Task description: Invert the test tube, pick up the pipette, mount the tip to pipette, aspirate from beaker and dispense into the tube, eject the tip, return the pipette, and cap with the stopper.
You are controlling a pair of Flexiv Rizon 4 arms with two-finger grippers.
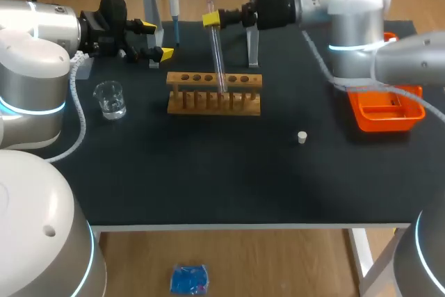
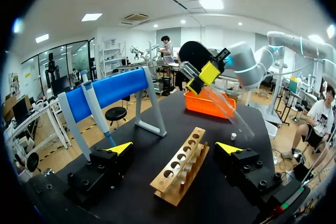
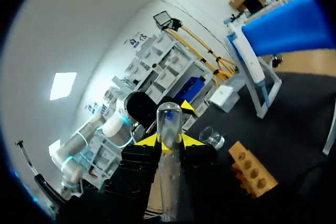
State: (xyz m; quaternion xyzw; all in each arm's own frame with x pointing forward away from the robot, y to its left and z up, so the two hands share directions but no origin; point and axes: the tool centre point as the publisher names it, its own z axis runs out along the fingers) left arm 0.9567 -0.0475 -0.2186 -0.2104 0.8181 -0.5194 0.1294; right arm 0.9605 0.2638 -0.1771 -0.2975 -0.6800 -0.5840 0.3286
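Test tube (image 1: 217, 53) gripped, tilted, in the right tool (image 1: 211, 20).

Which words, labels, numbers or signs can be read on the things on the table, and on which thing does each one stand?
None can be read.
Any marks on the beaker are too small to tell.
The pipette, the test tube and the wooden rack show no legible print.
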